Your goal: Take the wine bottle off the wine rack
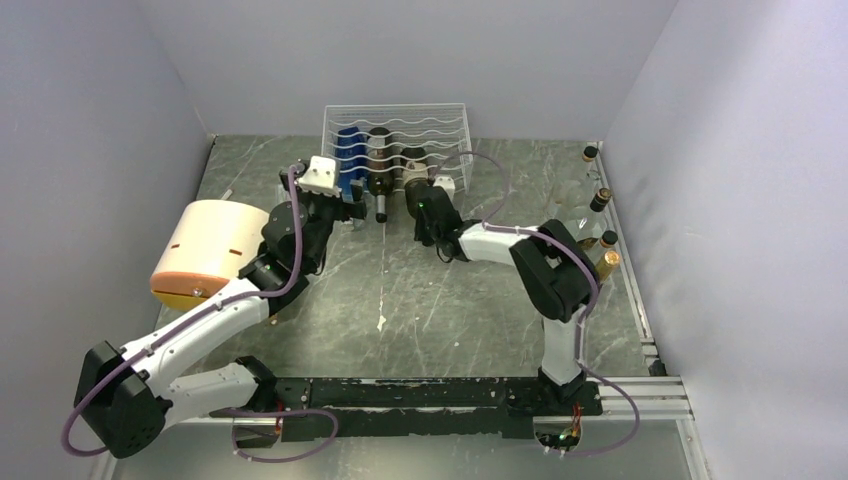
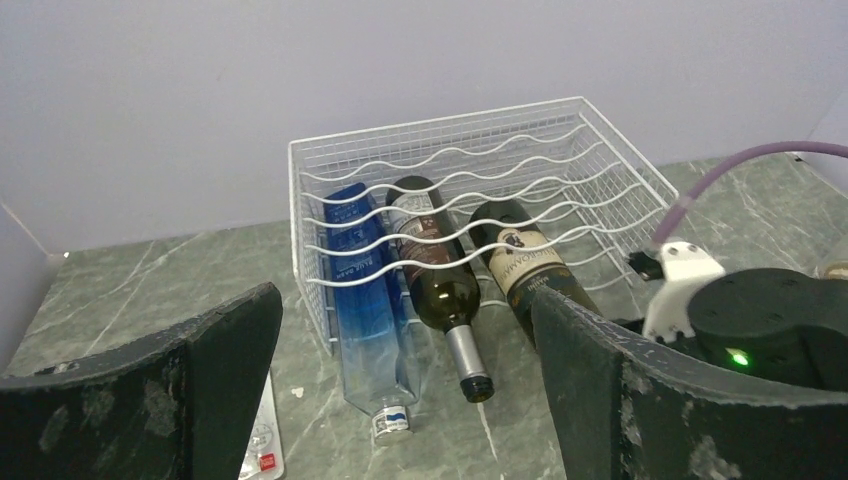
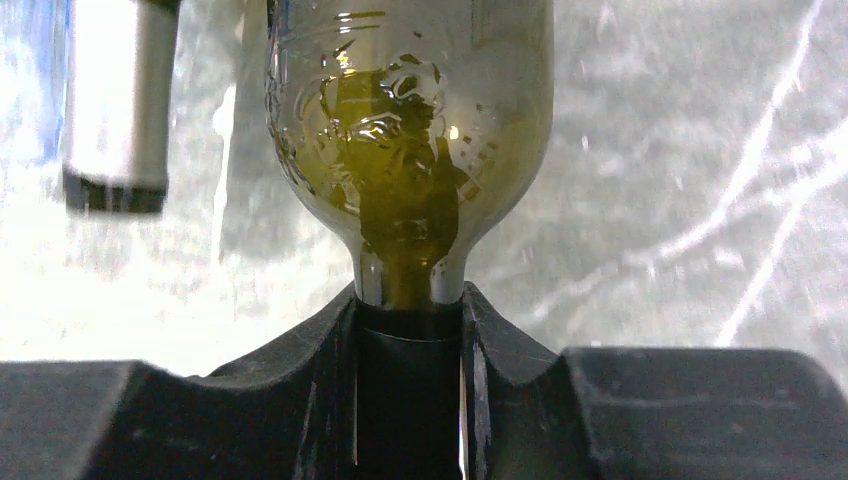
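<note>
The white wire wine rack (image 1: 395, 115) stands at the back of the table and also shows in the left wrist view (image 2: 450, 160). Its bottom tier holds a blue bottle (image 1: 350, 160), a dark bottle with a silver neck (image 1: 379, 178) and a green wine bottle with a cream label (image 2: 525, 265). My right gripper (image 3: 410, 320) is shut on the black-capped neck of that wine bottle (image 3: 410, 150), just in front of the rack (image 1: 425, 200). My left gripper (image 2: 405, 300) is open and empty, in front of the rack's left side (image 1: 345, 205).
A cream cylindrical drum (image 1: 210, 250) sits at the left by my left arm. Several bottles (image 1: 600, 230) stand along the right wall. A small white card (image 2: 262, 440) lies on the table under my left gripper. Grey walls close three sides.
</note>
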Action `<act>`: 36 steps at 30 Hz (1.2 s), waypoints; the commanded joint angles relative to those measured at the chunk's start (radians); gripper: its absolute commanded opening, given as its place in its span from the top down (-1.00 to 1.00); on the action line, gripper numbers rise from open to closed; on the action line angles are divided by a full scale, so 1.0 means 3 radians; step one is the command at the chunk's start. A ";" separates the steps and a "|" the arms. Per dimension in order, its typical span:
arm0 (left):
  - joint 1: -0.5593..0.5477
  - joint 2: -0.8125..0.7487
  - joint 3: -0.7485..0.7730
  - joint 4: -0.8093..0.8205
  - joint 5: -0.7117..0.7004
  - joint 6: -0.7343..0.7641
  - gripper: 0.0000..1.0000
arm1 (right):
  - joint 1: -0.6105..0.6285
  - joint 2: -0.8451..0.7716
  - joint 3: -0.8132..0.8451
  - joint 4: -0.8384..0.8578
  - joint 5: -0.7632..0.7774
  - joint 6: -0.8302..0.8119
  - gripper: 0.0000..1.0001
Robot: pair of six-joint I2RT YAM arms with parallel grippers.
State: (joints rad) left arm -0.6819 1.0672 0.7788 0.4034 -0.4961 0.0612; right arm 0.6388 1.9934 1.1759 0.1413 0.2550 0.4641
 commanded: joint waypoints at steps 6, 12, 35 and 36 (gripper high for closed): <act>0.0029 0.0126 0.0077 0.0029 0.0454 -0.0082 -0.98 | 0.0141 -0.1171 -0.0736 -0.0287 0.0064 0.0147 0.69; 0.0027 0.0032 -0.0120 0.0377 0.1447 0.0031 -0.94 | 0.0125 -0.1686 -0.0721 -0.1238 -0.0220 -0.0063 0.93; -0.0780 0.0576 -0.0028 -0.0623 0.3211 0.1631 -1.00 | 0.0108 -0.2940 -0.0187 -0.3304 -0.1790 -0.0807 1.00; -0.0800 0.0594 -0.0046 -0.0608 0.3166 0.1660 -0.99 | 0.0106 -0.2949 -0.0199 -0.3312 -0.1917 -0.0838 1.00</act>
State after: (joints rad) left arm -0.8940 1.2259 0.7448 0.2646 0.4728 0.4686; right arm 0.6716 1.1538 1.0855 -0.8890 -0.1360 0.2756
